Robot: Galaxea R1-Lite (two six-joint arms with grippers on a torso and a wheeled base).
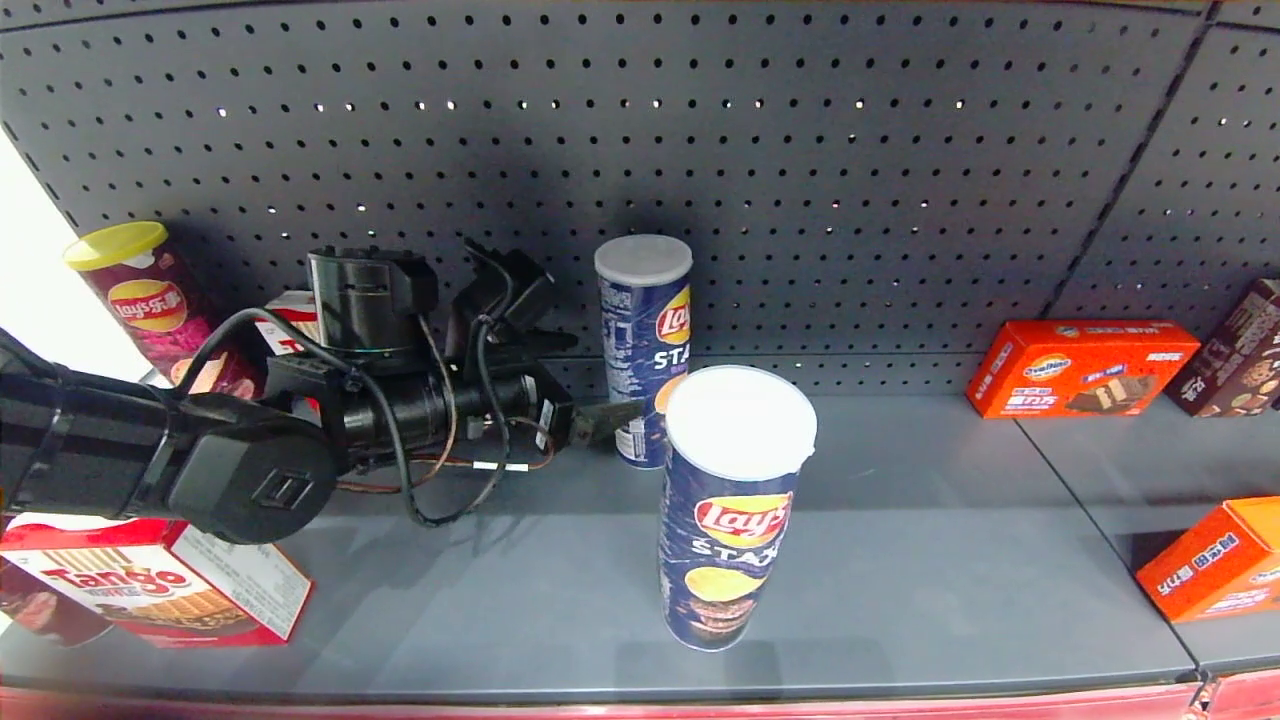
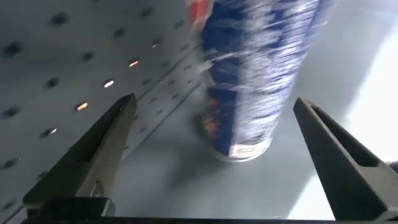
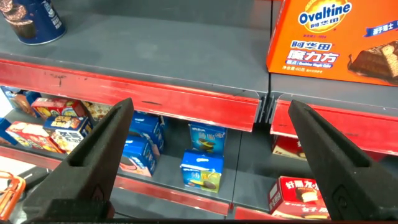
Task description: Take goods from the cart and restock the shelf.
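Upright blue chip can, pale lid, left gripper, right gripper wide open, empty

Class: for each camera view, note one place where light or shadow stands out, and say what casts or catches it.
Head view: a dark shadow lies on the pegboard behind the rear can, and light shines through it in spots; left wrist view: lit holes glow in the board; right wrist view: the blue boxes sit in dimmer light beneath the red shelf edge.
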